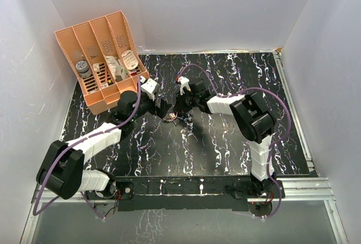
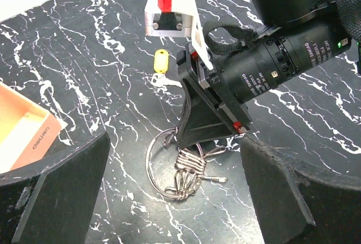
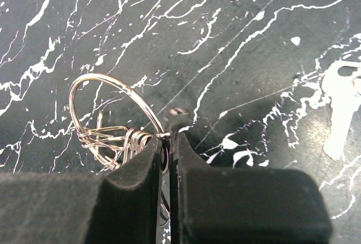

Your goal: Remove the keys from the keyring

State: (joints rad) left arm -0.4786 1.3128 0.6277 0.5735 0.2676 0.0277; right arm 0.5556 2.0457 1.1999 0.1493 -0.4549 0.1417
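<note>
I am working the middle of the job: the yellow key (image 2: 161, 62) is lying on the black marbled surface (image 2: 67, 58), apart from the keyring (image 3: 107, 83) and seemingly off it already, so I judge that the black key is what remains. I am not finding that black key in any view; something dark is showing between the right gripper's pads, but I cannot tell what it is. The right gripper (image 3: 167, 140) is clenching on the ring's wire, pinning it against the surface at the point where a bundle of thin wire loops (image 2: 189, 172) is hanging on it. The left gripper (image 2: 175, 142) is hovering well above with its fingers spread wide on either side of the ring, grasping nothing. The next move, as I am reading it, is asking the left gripper to come down and close on whatever is to be slid off, while the right one is keeping the ring from turning. The wire is thin and the loops are crowding the pinch point, so I am expecting a fussy approach and a risk of snagging the bundle.
</note>
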